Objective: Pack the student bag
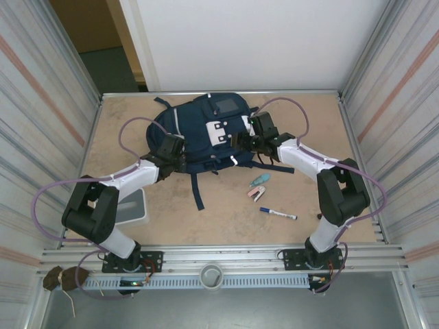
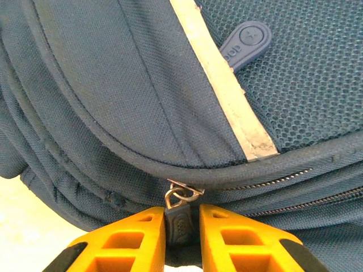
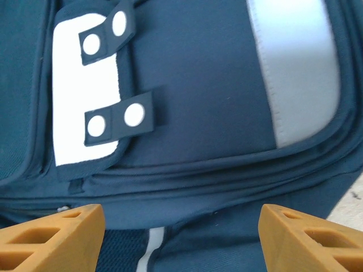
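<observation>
student bag [image 2: 108,85] zipper tab [image 2: 245,44] lettering, unreadable

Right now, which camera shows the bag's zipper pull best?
Left wrist camera: the zipper pull sits close up, pinched between the left fingers. From the top, the student bag shows whole, the pull too small to tell; the right wrist faces its white patch.

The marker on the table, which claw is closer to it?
Right. The right claw hovers over the backpack behind the marker; the left claw, pinching a zipper pull, is farther.
</observation>
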